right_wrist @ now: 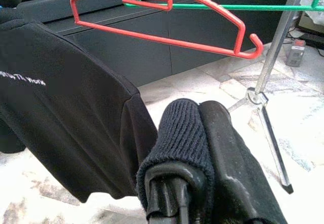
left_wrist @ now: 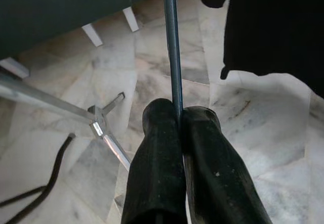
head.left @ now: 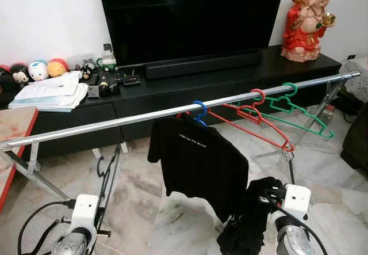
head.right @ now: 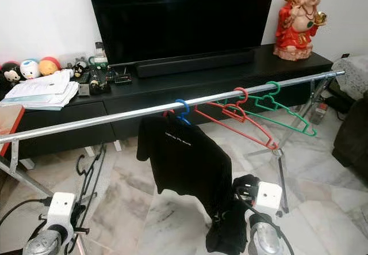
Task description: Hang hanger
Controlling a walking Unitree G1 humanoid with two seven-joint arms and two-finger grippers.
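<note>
A silver clothes rail (head.left: 115,121) runs across the room in front of me. On it hangs a blue hanger (head.left: 199,110) carrying a black T-shirt (head.left: 198,163). To the right of that hang red hangers (head.left: 253,117) and a green hanger (head.left: 299,114), all bare. My right gripper (right_wrist: 197,113) is low, just right of the shirt, shut on a dark knit garment (head.left: 247,226) that droops below it. A black loop of plastic shows within that cloth. My left gripper (left_wrist: 181,123) is shut and holds a black hanger, low under the rail's left part near a rack bar (left_wrist: 172,57).
A black TV cabinet (head.left: 230,79) stands behind the rail with a TV (head.left: 190,13), a red statue (head.left: 307,19), papers (head.left: 52,94) and plush toys (head.left: 34,71). The rack's legs (right_wrist: 268,113) stand on the marble floor. A red-edged table (head.left: 17,134) is at my left.
</note>
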